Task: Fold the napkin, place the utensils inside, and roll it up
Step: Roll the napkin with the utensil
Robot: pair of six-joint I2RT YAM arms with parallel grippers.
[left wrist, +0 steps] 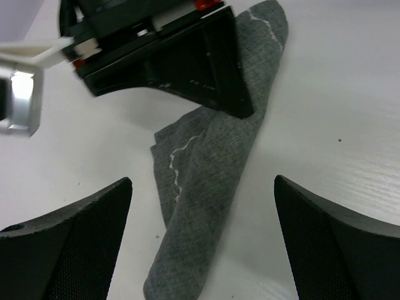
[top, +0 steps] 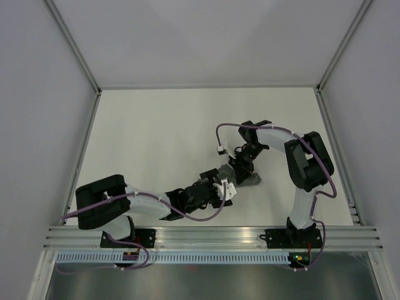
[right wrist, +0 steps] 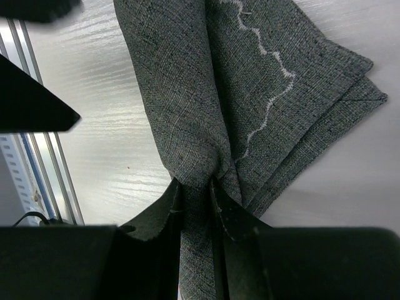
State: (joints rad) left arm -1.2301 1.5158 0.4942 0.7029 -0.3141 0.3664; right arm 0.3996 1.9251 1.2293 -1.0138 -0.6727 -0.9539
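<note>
The dark grey napkin (right wrist: 250,94) lies bunched and folded over on the white table, with a light wavy stitched line near its edge. My right gripper (right wrist: 195,187) is shut on a gathered fold of it. In the top view only a small grey part of the napkin (top: 252,180) shows beside the right gripper (top: 241,171). My left gripper (left wrist: 203,180) is open, its fingers standing on either side of the napkin's (left wrist: 206,206) narrow end without touching it. It sits just left of the right gripper in the top view (top: 226,189). No utensils are in view.
The white table (top: 156,137) is enclosed by pale walls on three sides. An aluminium rail (top: 212,236) runs along the near edge, and it also shows in the right wrist view (right wrist: 37,156). Purple cables loop off both arms.
</note>
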